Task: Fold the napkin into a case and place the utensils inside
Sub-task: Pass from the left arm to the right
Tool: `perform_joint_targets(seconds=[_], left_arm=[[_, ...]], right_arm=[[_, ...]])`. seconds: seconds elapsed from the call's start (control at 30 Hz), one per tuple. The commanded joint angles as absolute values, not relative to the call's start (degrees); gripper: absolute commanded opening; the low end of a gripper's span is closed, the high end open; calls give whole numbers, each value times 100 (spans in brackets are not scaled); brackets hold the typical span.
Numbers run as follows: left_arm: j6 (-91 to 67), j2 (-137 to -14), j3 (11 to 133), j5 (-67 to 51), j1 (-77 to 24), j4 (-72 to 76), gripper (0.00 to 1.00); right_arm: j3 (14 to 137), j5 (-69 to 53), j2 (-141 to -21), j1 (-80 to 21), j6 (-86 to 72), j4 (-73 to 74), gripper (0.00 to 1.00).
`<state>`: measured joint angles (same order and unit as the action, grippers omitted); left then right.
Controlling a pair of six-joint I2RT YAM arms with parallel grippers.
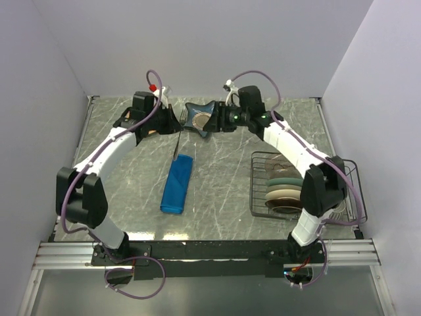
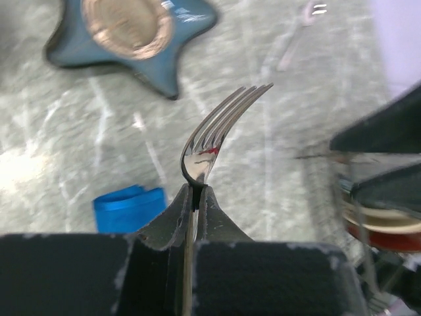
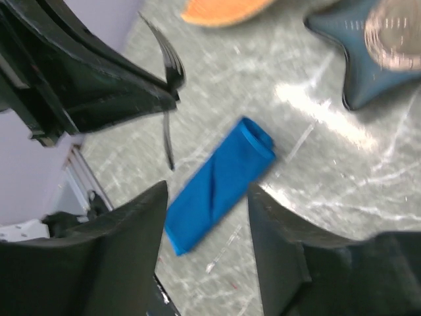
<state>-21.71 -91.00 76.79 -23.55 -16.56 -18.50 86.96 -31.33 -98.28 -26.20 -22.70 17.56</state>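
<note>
Left gripper (image 2: 195,192) is clamped tight on the fork (image 2: 220,125) at its neck. Right gripper (image 3: 205,197) gapes, empty. The case (image 1: 177,184) lies centre-left in the top view. Line your fork handle with its upper end, probably the mouth, then slide in lengthwise.

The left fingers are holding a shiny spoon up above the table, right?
Not quite. The left fingers are holding a fork, not a spoon. The left wrist view shows its tines sticking out past the fingers. The rest is right: it is shiny and held up above the table.
</note>
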Motion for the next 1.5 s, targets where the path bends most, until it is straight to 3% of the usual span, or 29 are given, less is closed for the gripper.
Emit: perform_joint_targets(seconds=[0.0, 0.17, 0.37, 1.23, 1.47], left_arm=[[-2188, -9368, 7629, -1706, -1670, -1617, 1], [-2259, -9448, 7147, -1608, -1679, -1012, 1], [-2426, -9791, 7093, -1863, -1661, -968, 1], [-2382, -10661, 7559, -2786, -1283, -1187, 1], [-2408, -10740, 7445, -2891, -1266, -1037, 1]], right_arm=[[8613, -3199, -10290, -2645, -2294, 1565, 54], [8947, -3568, -10985, -2663, -2329, 1459, 50], [9272, -3866, -11680, -2733, -1978, 1529, 52], [9738, -4324, -12955, -3076, -1722, 888, 52], [9844, -4421, -13131, -3085, -1784, 844, 42]])
